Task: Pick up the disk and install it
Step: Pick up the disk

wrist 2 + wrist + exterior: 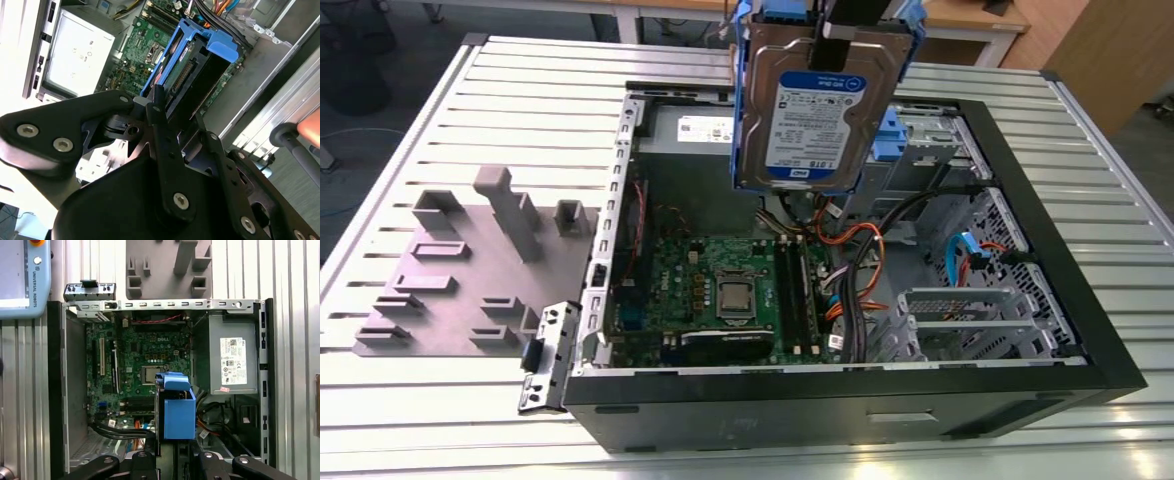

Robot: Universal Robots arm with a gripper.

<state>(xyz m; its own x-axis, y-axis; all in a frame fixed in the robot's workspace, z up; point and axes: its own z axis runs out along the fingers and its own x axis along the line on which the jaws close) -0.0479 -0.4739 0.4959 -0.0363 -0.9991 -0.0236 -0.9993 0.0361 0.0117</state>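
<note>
The disk (817, 110), silver-grey with a white-and-blue label and blue rails, hangs upright above the open computer case (1067, 250), over its back middle. My gripper (851, 22) is shut on its upper edge. In the second wrist view the black fingers (161, 116) clamp the disk (182, 75) in its blue carrier, with the motherboard beneath. In the first wrist view the disk (176, 412) appears end-on as a blue block just beyond my gripper (172, 456), over the cables next to the motherboard (145, 360).
The case holds a grey power-supply box (700, 130), orange and black cables (854, 250), another blue carrier (894, 135) and a drive cage (961, 320). A grey fixture plate (467, 270) and a loose metal bracket (547, 355) lie on the exterior view's left.
</note>
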